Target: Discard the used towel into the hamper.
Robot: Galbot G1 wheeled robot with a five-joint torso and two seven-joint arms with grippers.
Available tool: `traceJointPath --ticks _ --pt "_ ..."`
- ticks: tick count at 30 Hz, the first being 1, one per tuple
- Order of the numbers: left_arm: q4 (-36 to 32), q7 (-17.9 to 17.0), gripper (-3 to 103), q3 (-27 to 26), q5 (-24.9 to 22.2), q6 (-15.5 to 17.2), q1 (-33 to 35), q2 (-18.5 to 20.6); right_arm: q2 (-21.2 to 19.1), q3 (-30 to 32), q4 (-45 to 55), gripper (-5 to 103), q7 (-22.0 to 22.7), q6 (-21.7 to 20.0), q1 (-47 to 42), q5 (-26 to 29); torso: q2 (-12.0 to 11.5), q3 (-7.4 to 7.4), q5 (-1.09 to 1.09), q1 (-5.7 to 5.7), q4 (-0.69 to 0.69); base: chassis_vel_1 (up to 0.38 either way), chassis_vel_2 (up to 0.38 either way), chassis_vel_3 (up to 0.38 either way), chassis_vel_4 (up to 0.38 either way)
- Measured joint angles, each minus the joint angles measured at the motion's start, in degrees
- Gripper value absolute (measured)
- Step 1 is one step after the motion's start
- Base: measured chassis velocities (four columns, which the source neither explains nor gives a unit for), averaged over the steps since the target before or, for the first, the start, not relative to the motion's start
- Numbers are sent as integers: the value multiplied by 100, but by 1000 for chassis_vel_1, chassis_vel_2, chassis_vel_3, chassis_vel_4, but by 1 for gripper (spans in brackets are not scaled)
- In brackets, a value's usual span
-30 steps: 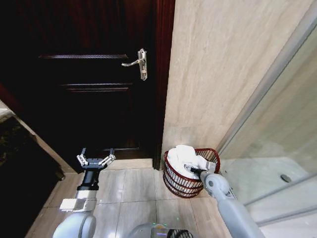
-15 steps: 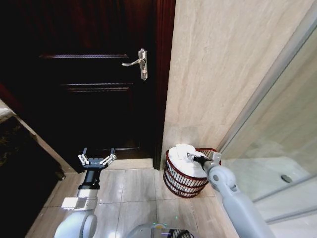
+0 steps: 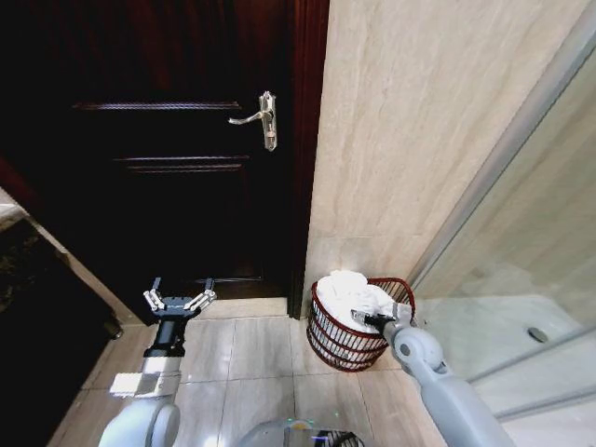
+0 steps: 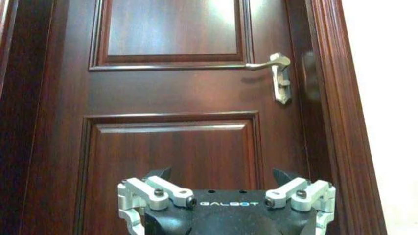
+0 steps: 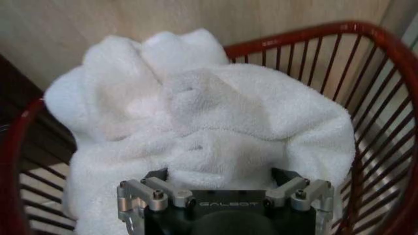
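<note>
One crumpled white terry towel (image 5: 209, 127) fills the round reddish-brown wire hamper (image 3: 346, 346), right gripper (image 3: 358, 318) over it (jaws open), so discarding looks done; next, withdraw clear of its rim.

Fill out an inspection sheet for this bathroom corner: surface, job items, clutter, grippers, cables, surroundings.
Surface: beige tiled floor, bare around the basket.
Job items: white towel bunched inside the red wire hamper, heaped above the rim; hamper stands against the wall beside the door frame.
Clutter: nothing seen.
Grippers: right gripper at the hamper's rim, just over the towel; left gripper open, held low in front of the door.
Cables: nothing seen.
Surroundings: dark wooden door, shut, with a metal handle; beige stone wall; glass shower panel on the right.
</note>
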Motion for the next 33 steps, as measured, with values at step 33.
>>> traceJointPath --ticks 33 --pt "-233 79 100 -10 64 -14 143 -150 -39 -142 -524 100 -60 13 564 -212 0 0 -1 0 0 0 0 0 0"
